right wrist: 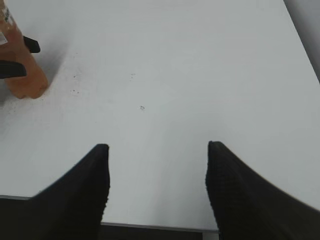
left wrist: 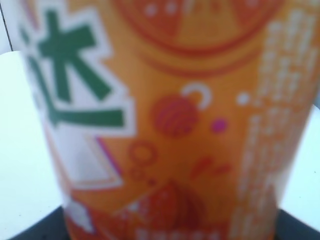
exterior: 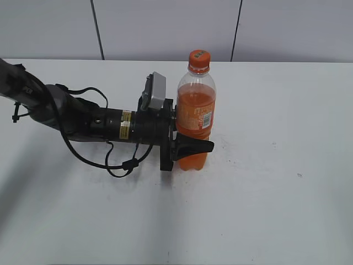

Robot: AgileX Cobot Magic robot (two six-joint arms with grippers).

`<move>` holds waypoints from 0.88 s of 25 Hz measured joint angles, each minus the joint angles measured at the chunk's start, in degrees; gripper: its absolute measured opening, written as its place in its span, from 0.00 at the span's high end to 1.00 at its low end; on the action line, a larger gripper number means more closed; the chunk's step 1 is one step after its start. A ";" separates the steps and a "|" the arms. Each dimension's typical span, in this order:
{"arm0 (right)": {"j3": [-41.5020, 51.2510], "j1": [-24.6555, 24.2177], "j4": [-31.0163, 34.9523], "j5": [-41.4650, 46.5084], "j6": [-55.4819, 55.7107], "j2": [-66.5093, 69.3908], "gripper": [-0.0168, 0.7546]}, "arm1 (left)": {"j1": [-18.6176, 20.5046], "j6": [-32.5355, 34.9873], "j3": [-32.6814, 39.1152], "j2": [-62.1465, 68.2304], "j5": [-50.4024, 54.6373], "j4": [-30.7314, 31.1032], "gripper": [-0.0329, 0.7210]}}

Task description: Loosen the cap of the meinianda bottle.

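Observation:
The meinianda bottle [exterior: 196, 118] stands upright on the white table, orange soda inside, orange label with a white barcode patch. Its orange cap [exterior: 199, 58] sits on top. My left gripper [exterior: 193, 144] reaches in from the left and is shut on the bottle's lower body. In the left wrist view the blurred orange label [left wrist: 170, 125] fills the frame. My right gripper [right wrist: 156, 150] is open and empty over the table's near edge; it is out of the exterior view. The bottle's base [right wrist: 22, 75] shows at the far left of the right wrist view.
The white table [exterior: 265, 193] spreads around the bottle. A grey panelled wall [exterior: 165, 27] runs behind it. The left arm and its cables [exterior: 88, 121] lie across the table's left side. The table's front edge [right wrist: 155, 226] shows between the right fingers.

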 joint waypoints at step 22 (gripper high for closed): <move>-23.93 0.00 3.99 -1.24 3.76 61.55 0.38 | 0.00 0.00 0.00 0.00 -0.11 0.05 0.44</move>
